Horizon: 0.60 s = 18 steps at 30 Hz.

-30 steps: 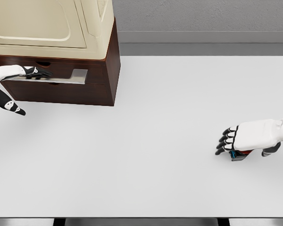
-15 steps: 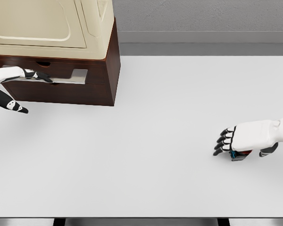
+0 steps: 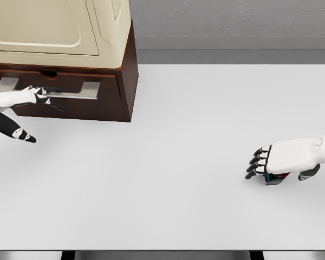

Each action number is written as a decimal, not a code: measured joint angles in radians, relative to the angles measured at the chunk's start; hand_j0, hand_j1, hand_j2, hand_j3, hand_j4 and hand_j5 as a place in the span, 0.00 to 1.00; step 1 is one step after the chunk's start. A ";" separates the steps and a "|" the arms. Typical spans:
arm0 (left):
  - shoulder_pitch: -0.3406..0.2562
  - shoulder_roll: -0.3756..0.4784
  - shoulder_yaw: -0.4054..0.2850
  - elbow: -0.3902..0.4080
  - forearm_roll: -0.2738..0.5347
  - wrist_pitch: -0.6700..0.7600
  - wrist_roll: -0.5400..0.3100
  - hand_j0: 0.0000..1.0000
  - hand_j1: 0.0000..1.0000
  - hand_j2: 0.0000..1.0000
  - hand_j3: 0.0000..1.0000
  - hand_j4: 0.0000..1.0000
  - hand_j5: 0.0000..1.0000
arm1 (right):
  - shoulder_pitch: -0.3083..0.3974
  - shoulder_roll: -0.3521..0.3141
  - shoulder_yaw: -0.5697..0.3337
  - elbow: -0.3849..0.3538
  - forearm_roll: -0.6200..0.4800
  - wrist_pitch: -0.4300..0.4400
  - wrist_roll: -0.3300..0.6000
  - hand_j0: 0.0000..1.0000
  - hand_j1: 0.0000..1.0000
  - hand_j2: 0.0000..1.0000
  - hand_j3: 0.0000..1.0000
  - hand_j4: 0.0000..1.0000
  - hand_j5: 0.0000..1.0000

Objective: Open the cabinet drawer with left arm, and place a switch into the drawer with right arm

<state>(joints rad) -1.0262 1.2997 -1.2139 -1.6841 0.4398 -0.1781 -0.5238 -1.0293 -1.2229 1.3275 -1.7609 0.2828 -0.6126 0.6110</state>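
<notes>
Step in hand, by judgement: drawing the drawer (image 3: 65, 89) out of the cabinet (image 3: 92, 100) by its handle (image 3: 62, 94).

Left hand (image 3: 27, 96) at the handle, dark fingers (image 3: 53, 103) hooked over the bar toward its left half; grip appears not closed on the bar, though contact is partly masked by the hand itself. Drawer front barely proud of the cabinet face, so most of the opening is judged undone. Best done with a straight pull toward the near table edge, wrist level, no sideways drag that could rack the drawer in its runners; enough opening needed to take a hand from above.

Right hand (image 3: 290, 157) low over the table (image 3: 179, 135) at the far right, palm down, fingers curled over the switch (image 3: 274, 178). Cannot tell whether the switch is actually gripped or merely covered; it sits on the table surface, well apart from the cabinet.

Materials: cabinet in dark reddish-brown wood, box-shaped, square edges. Handle a flat brushed-metal bar with a raised plate at each end. Cream, smooth-moulded appliance (image 3: 54, 27) with rounded panel lines on top of the cabinet. Table matt white, featureless. Switch small, blocky, dark with red and blue parts showing. Hands white-shelled with black jointed fingers.
</notes>
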 measured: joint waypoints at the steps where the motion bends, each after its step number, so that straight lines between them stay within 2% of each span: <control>1: 0.000 0.001 -0.001 -0.004 0.006 0.000 -0.002 0.88 0.88 0.88 0.88 0.88 0.88 | 0.000 0.000 0.000 0.000 0.000 0.000 0.000 1.00 1.00 1.00 1.00 1.00 1.00; 18: 0.000 0.036 -0.002 -0.041 0.025 -0.008 -0.005 0.88 0.88 0.88 0.88 0.88 0.88 | 0.003 -0.001 0.008 0.000 0.000 0.000 0.000 1.00 1.00 1.00 1.00 1.00 1.00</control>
<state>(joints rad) -1.0262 1.3360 -1.2159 -1.7253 0.4650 -0.1857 -0.5289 -1.0262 -1.2239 1.3357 -1.7609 0.2829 -0.6126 0.6110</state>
